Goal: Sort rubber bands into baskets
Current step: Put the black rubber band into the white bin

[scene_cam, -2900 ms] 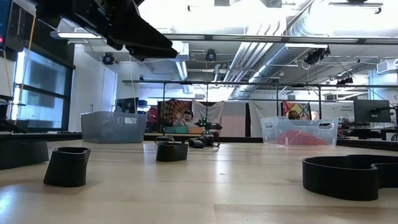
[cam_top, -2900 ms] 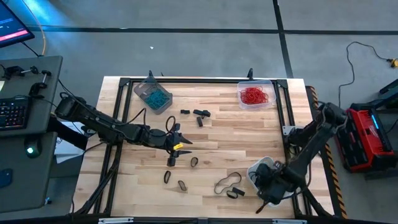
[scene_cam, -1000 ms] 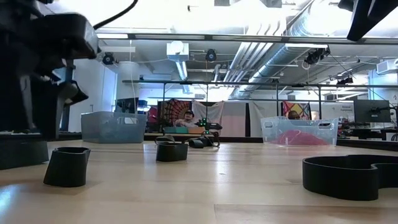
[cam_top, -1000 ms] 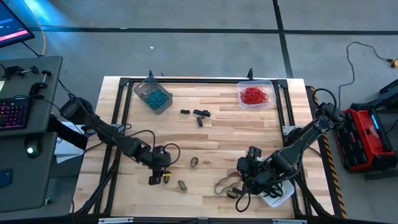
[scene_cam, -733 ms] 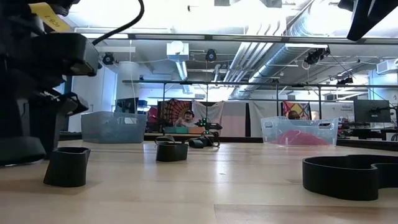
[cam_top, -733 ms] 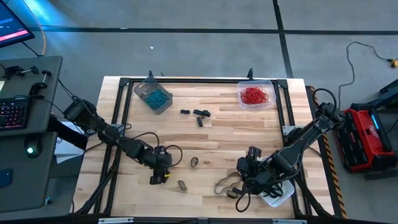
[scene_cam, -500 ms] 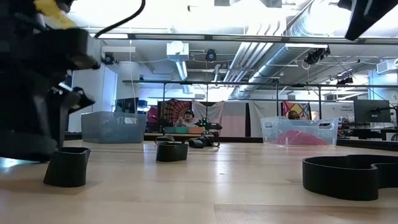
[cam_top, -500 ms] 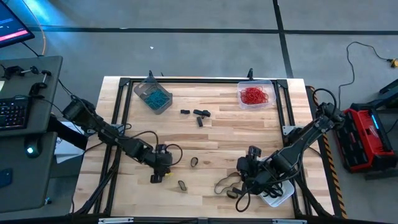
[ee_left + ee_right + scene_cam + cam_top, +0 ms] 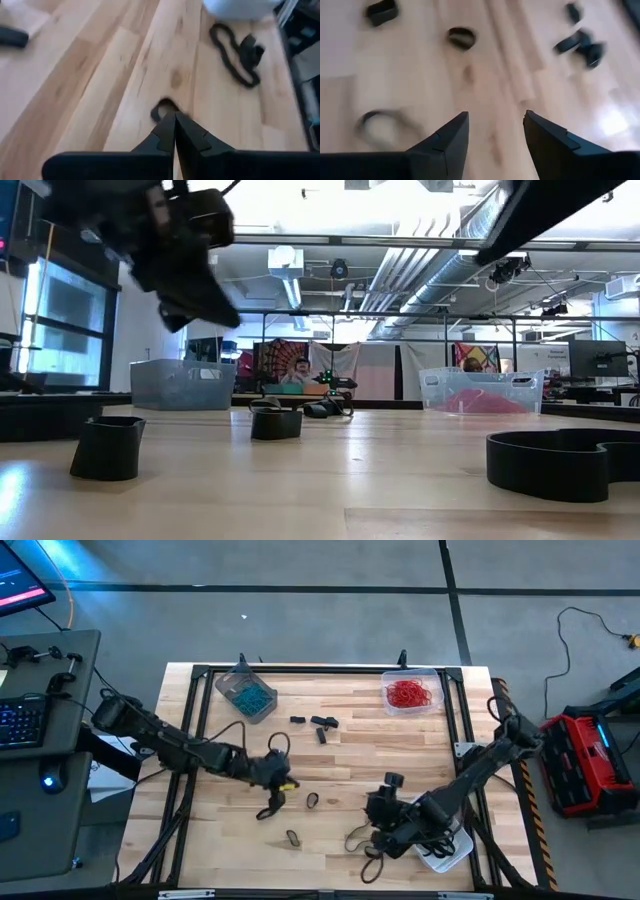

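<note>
The left gripper (image 9: 268,808) is closed and empty above the table

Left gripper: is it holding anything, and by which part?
The left gripper is shut. A black rubber band lies on the table past its tips, not held. The right gripper is open and empty.

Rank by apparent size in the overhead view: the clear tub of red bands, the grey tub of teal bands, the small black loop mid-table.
Largest to smallest:
1. clear tub of red bands
2. grey tub of teal bands, nearly alike
3. small black loop
</note>
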Robot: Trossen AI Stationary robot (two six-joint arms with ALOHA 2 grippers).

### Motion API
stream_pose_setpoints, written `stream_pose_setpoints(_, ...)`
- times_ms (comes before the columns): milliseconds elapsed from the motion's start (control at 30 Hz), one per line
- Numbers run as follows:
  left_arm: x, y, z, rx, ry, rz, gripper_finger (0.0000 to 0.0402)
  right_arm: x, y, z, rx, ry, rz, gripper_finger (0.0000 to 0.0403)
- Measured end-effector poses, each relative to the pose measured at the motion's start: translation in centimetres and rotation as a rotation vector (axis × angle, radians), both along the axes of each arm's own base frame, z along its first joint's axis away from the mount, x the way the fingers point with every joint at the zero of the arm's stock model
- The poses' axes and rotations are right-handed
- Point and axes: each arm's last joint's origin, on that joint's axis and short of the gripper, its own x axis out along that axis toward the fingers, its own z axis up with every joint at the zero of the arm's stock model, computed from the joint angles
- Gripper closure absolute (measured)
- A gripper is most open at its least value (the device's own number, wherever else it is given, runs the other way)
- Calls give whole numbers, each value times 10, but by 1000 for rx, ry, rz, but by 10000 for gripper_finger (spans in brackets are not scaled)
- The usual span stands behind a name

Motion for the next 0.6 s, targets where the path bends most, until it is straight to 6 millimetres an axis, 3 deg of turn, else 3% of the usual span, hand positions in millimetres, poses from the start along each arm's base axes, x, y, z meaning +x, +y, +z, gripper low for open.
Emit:
stream_pose_setpoints(100, 3, 7, 1, -10, -8, -48, 401, 11, -3, -9, -93, -23, -6, 224)
stream_pose_setpoints(233, -1, 2, -3, -30, 52, -189, 399, 23, -11, -14, -85, -10, -8, 224)
stream_pose_setpoints(400, -16, -18, -11, -55, 182, -263, 368, 30, -19, -16, -63, 9, -16, 224)
stream_pose_setpoints(600, -35, -50, -14, -89, 250, -288, 301, 31, -21, -16, -77, 20, -4, 224)
